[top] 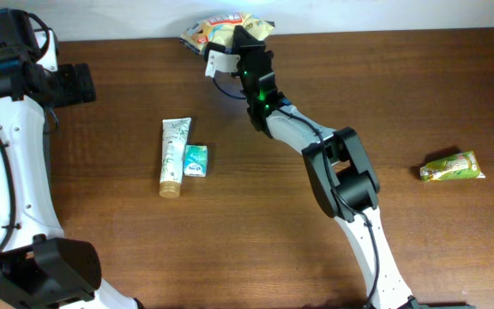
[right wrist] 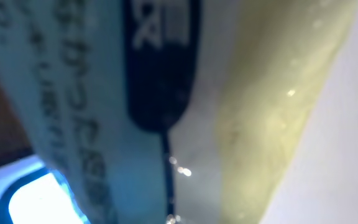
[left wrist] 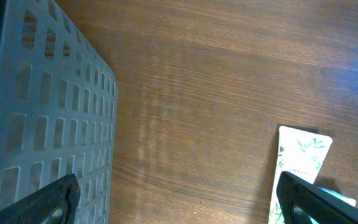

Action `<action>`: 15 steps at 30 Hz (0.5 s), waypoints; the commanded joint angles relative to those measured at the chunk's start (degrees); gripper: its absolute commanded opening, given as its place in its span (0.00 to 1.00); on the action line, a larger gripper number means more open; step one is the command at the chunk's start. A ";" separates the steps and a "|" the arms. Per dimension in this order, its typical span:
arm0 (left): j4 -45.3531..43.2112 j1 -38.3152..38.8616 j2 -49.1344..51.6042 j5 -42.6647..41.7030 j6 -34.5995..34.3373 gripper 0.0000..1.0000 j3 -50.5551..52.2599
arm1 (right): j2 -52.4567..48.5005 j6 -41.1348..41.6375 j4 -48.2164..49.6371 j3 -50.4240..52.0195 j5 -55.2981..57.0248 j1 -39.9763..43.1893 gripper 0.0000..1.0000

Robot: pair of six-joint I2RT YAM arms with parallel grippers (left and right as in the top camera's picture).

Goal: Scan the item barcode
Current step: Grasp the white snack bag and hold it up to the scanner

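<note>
Fingers of the right gripper (top: 247, 41) are pressed together, but whether they pinch something I cannot tell, because its wrist view is filled with blurred packaging. This gripper is at the snack bag (top: 226, 27), which is at the far edge of the table (top: 187, 249), near the middle. Toward the left side lie a tube (top: 175, 156) and, just beside it, a small teal packet (top: 195, 160). A green packet (top: 453, 166) lies near the right edge. The left gripper (left wrist: 178, 186) has its fingers (left wrist: 53, 199) spread wide, between a grey basket (left wrist: 42, 112) and the tube.
</note>
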State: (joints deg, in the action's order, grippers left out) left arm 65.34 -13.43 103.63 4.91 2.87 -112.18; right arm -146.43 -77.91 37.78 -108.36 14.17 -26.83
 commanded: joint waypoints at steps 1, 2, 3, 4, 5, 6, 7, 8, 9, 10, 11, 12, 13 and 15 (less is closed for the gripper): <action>-0.07 -0.24 0.17 -0.17 0.87 0.99 0.07 | 5.27 6.32 0.20 -1.64 -0.39 -0.50 0.04; -0.07 -0.24 0.17 -0.17 0.87 0.99 0.07 | 8.46 6.93 -2.62 -1.64 0.07 -0.61 0.04; -0.09 -0.24 0.17 -0.17 0.87 0.99 0.07 | 10.71 8.87 -6.08 -1.64 0.39 -0.68 0.04; -0.07 -0.24 0.17 -0.17 0.87 0.99 0.07 | 14.08 13.42 -11.69 -1.64 0.94 -0.81 0.04; -0.07 -0.24 0.17 -0.17 0.87 0.99 0.07 | 17.90 20.15 -18.71 -1.64 0.92 -0.81 0.04; -0.07 -0.24 0.17 -0.17 0.87 0.99 0.07 | 20.98 25.90 -24.59 -1.64 -0.42 -0.81 0.04; -0.07 -0.24 0.17 -0.17 0.87 0.99 0.07 | 25.38 33.14 -32.83 -1.64 -4.42 -0.81 0.04; -0.07 -0.24 0.17 -0.17 0.87 0.99 0.07 | 28.74 39.28 -39.39 -1.64 -8.35 -0.81 0.04; -0.07 -0.24 0.17 -0.17 0.87 0.99 0.07 | 32.65 46.03 -46.03 -1.64 -12.70 -0.79 0.04; -0.07 -0.24 0.17 -0.17 0.87 0.99 0.07 | 36.06 54.51 -52.39 -1.64 -16.85 -0.59 0.04; -0.07 -0.24 0.17 -0.17 0.87 0.99 0.07 | 39.67 62.40 -58.97 -1.64 -20.09 -0.33 0.04; -0.07 -0.24 0.17 -0.17 0.87 0.99 0.07 | 43.43 69.37 -68.32 -1.64 -20.65 -0.11 0.04; -0.07 -0.24 0.17 -0.17 0.87 0.99 0.07 | 45.33 71.69 -74.16 -1.64 -20.96 -0.11 0.04; -0.07 -0.24 0.17 -0.17 0.87 0.99 0.07 | 47.21 75.91 -82.62 -1.64 -23.98 0.31 0.04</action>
State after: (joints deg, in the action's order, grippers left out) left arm 65.32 -13.43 103.63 4.93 2.87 -112.18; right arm -101.03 -14.83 -40.12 -109.82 -4.19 -27.16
